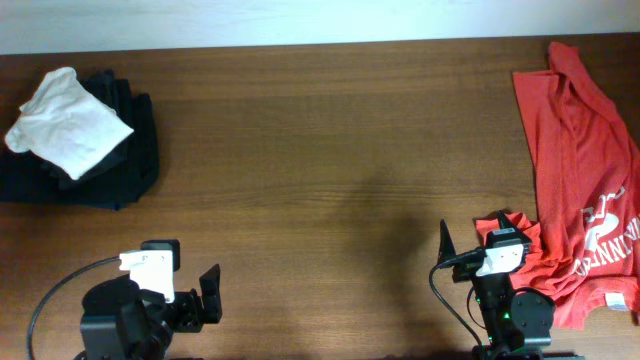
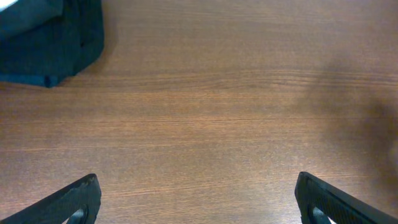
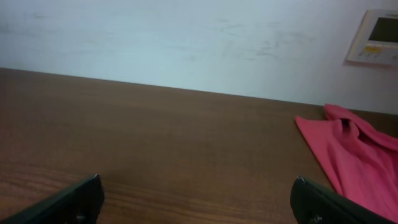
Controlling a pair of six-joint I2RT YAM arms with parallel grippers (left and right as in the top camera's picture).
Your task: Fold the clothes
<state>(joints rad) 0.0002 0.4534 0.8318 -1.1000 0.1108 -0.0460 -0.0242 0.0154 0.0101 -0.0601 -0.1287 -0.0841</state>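
Both arms sit at the 6 o'clock edge of the table (image 1: pixel 320 150). The left gripper (image 2: pixel 197 180) is spread wide over bare wood, and the right gripper (image 3: pixel 196 183) is equally spread, holding nothing. The red shirt (image 1: pixel 585 170) lies unfolded at 3 o'clock with its long axis running 12 to 6, its bunched lower edge just beside the right gripper, toward 2 o'clock. The white shirt (image 1: pixel 68 122) sits crumpled on a dark pile (image 1: pixel 130 150) at 10 o'clock, well apart from the left gripper. The right arm, being nearer, probably takes the red shirt first.
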